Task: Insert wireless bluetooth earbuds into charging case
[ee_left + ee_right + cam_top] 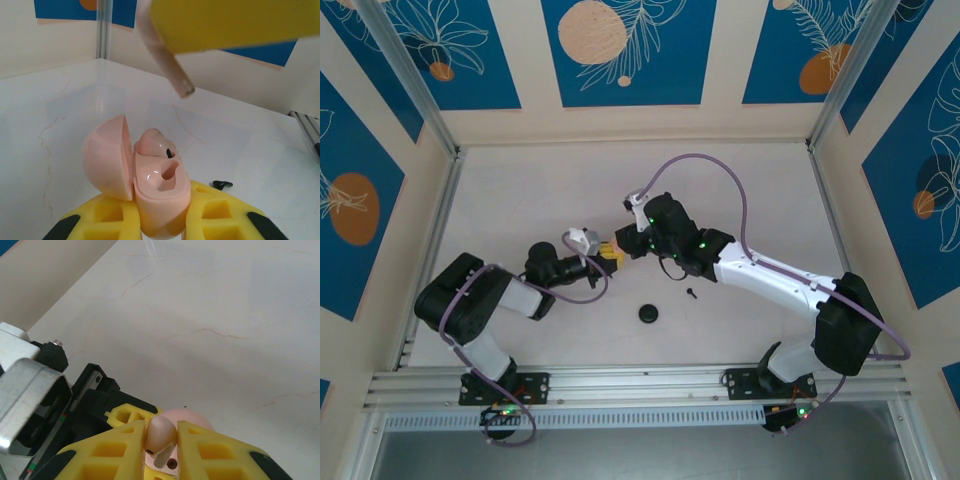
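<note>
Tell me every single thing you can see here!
charging case: one, pale pink, lid open, in the left gripper.
held earbud: one, pale pink, pinched in the right gripper, close to the case.
seated earbud: one, pale pink, apparently resting inside the case.
disc: one, black, on the table.
small piece: one, black, on the table right of the disc.
table: one, white marbled, under everything.
left gripper: one, yellow fingers, shut on the case.
right gripper: one, yellow fingers, shut on the held earbud.
</note>
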You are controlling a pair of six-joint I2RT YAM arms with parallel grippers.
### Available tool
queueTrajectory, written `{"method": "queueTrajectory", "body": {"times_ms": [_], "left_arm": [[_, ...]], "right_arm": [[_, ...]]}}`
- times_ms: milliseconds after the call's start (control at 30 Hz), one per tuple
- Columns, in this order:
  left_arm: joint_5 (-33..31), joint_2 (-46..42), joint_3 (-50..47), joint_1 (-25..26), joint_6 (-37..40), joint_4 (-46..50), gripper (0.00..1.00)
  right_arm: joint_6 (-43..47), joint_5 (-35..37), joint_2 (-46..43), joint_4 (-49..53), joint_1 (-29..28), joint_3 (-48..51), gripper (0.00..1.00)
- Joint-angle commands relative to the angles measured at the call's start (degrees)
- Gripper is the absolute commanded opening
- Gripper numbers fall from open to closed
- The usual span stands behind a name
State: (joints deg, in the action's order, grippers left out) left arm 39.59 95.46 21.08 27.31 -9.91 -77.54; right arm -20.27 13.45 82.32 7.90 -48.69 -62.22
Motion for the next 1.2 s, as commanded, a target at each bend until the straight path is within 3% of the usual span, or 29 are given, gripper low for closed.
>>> {"method": "queueTrajectory", "body": {"times_ms": [0,1167], "left_arm": [[0.8,-2.0,1.0,0.6,0.3,-3.1,0.07],[-0.3,-6.4,1.9,0.6,-0.7,-2.4,0.07]], "right_arm": [[1.3,-0.6,1.0,-1.3,-0.6,0.3,0.21],[5.0,4.1,2.5,0.4,-3.5,1.7,0.21]]}}
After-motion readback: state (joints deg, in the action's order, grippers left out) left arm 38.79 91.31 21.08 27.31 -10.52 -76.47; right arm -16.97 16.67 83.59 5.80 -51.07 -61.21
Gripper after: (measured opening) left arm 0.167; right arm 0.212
